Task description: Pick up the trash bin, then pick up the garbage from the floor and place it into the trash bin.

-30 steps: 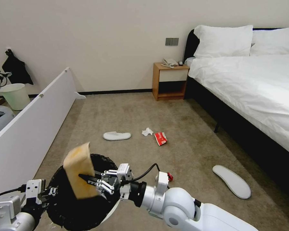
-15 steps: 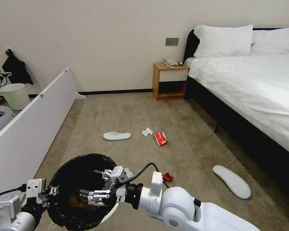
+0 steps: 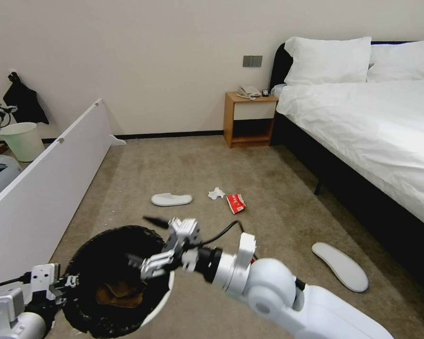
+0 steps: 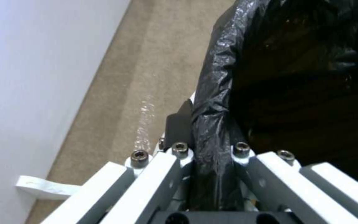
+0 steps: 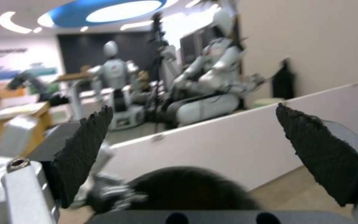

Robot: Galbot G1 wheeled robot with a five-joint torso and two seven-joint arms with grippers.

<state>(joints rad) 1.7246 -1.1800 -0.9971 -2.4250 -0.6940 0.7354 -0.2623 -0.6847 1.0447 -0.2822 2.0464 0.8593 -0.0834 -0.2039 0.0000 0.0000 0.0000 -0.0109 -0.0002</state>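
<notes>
- Trash bin (image 3: 109,282) is hanging from the left gripper (image 4: 212,161), clamped on its bag-lined rim; brown paper is lying inside.
- Right gripper (image 3: 148,240) is hovering above the rim, jaws spread, empty.
- Red-white packet (image 3: 236,203) is lying mid-carpet; probably light and crinkly, best pinched by an edge.

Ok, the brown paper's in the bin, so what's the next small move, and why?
Probably swing the right claw, open and empty above the bin, toward the red packet on the carpet. The left claw grips the bin's rim, so it's busy.
</notes>
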